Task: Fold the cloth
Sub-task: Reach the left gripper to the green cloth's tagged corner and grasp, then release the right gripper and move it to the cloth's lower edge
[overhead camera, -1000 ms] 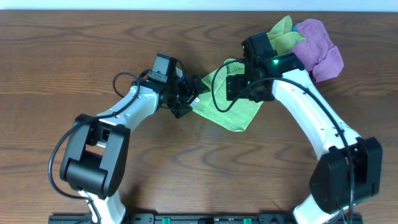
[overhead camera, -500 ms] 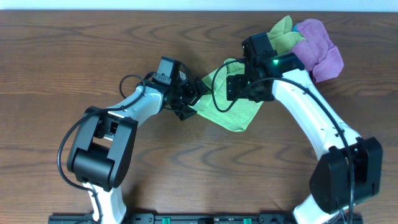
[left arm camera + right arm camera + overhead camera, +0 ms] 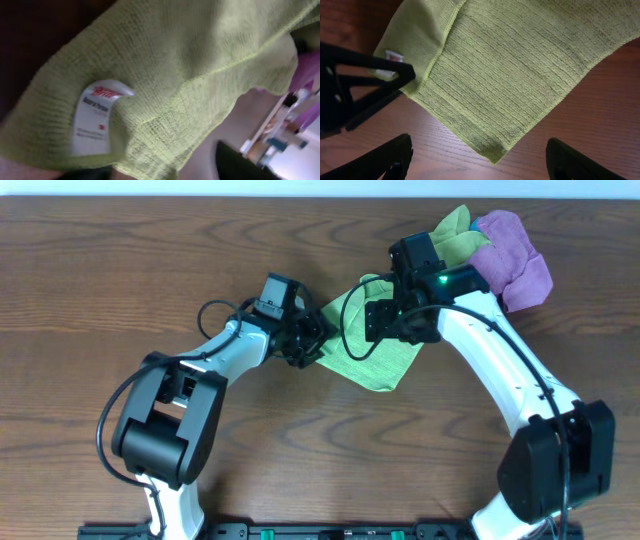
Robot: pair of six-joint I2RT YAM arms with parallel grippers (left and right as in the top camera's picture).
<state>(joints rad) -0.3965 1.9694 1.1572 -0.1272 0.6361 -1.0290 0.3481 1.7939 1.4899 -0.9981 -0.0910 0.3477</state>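
By the green cloth (image 3: pixel 370 355) label (image 3: pixel 95 117) | left claw (image 3: pixel 312 345) closure — I can't tell | right claw (image 3: pixel 482 156) spread | risk: weak pinch, corner slips mid-fold

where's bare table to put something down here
Free: the brown wooden table left of the left arm, and the front middle between it and the right arm. Crowded: the left tool and right tool at the lime-green woven cloth, crumpled purple cloth behind.

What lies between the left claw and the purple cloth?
The green cloth and, over it, the right arm; the overhead view shows this.
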